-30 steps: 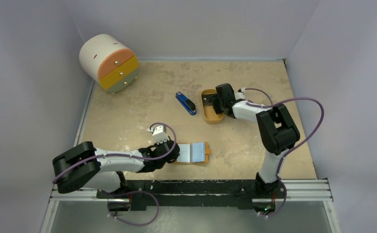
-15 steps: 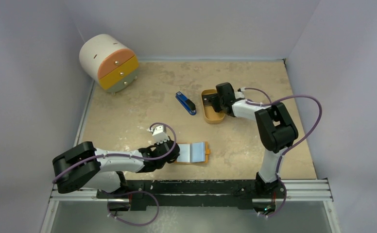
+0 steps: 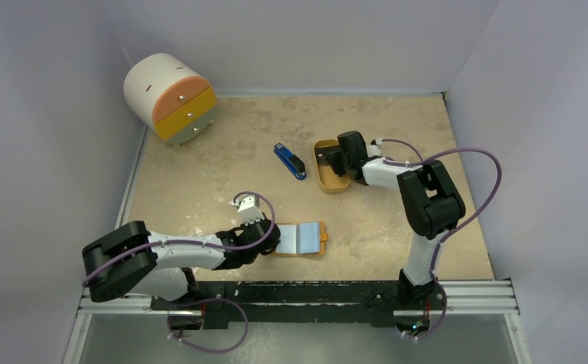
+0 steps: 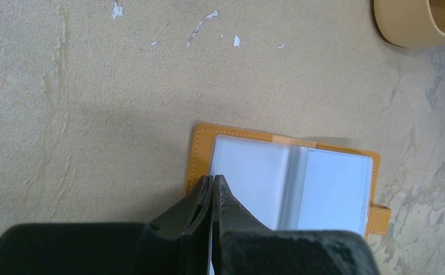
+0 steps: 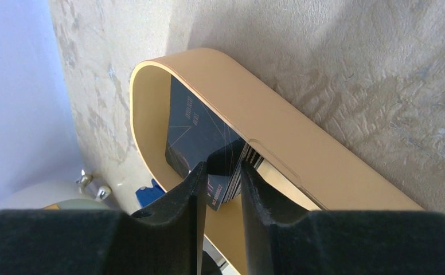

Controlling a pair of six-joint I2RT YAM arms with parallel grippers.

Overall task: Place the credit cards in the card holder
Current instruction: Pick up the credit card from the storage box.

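The card holder point(image 3: 306, 237) point(image 4: 323, 189) lies open near the table's front, orange outside with clear sleeves facing up. My left gripper point(image 3: 276, 239) point(image 4: 213, 179) is shut, its tips resting on the holder's left page near the edge. Dark credit cards point(image 5: 200, 129) point(image 3: 323, 155) lean against the wall inside an oval tan tray point(image 3: 329, 184) point(image 5: 277, 132). My right gripper point(image 3: 333, 162) point(image 5: 223, 166) reaches into the tray. Its jaws stand narrowly apart on either side of the cards' near corner, and the cards sit slanted in the gap.
A blue-and-black stapler-like bar point(image 3: 289, 161) lies just left of the tray. A round white drawer unit point(image 3: 170, 97) with orange, yellow and green fronts stands at the back left. The tray's rim point(image 4: 409, 28) shows at the top right of the left wrist view.
The right gripper's jaws have narrowed around the cards and the wrist has shifted slightly over the tray. The left arm and the card holder have not moved.
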